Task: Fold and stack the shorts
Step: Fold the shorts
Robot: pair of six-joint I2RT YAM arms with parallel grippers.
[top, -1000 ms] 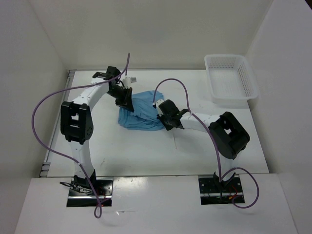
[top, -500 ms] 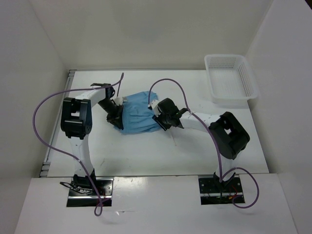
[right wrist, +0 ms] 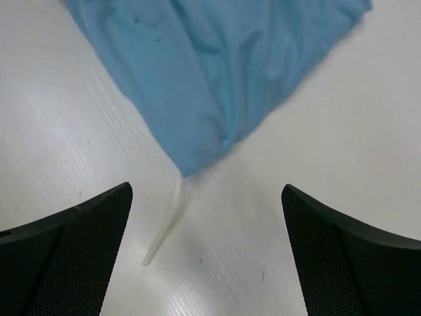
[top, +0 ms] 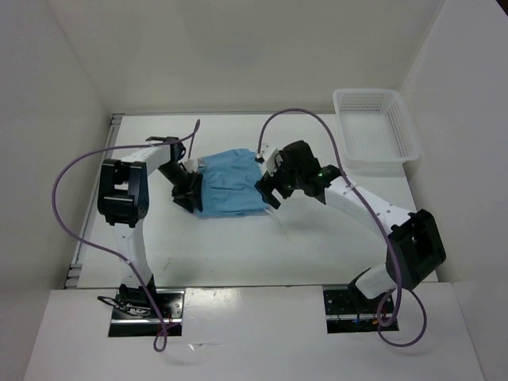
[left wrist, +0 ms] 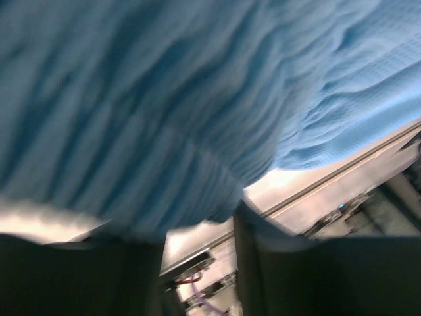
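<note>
Right gripper [right wrist: 206,191] first: wide open, and its two dark fingers [right wrist: 79,243] sit far apart in the lower corners of the wrist view, with bare white table showing between them. It is holding nothing. In the overhead view it hangs at the right edge of the shorts [top: 230,182], a touch right of the middle of the frame. The wrist camera shows a pointed corner of the light blue cloth coming down from the top of the frame towards the gap. A thin white drawstring [right wrist: 169,224] trails out of that corner and lies loose on the table, down and to the left.

Over to the left gripper [top: 189,191], tucked against the left edge of the shorts, just left of centre in the overhead view. Its wrist camera is nearly smothered in blurred, rippled blue fabric. At the bottom of that frame its dark fingers [left wrist: 283,276] stand apart. There is a narrow gap between them, and a fold of cloth sags over the top of it. I can't tell whether any cloth is nipped at the tips.

The shorts lie as a compact, roughly rectangular bundle on the white table [top: 238,246], in the middle of the overhead frame between the two grippers. Well away in the upper right sits a white mesh basket [top: 343,136].
</note>
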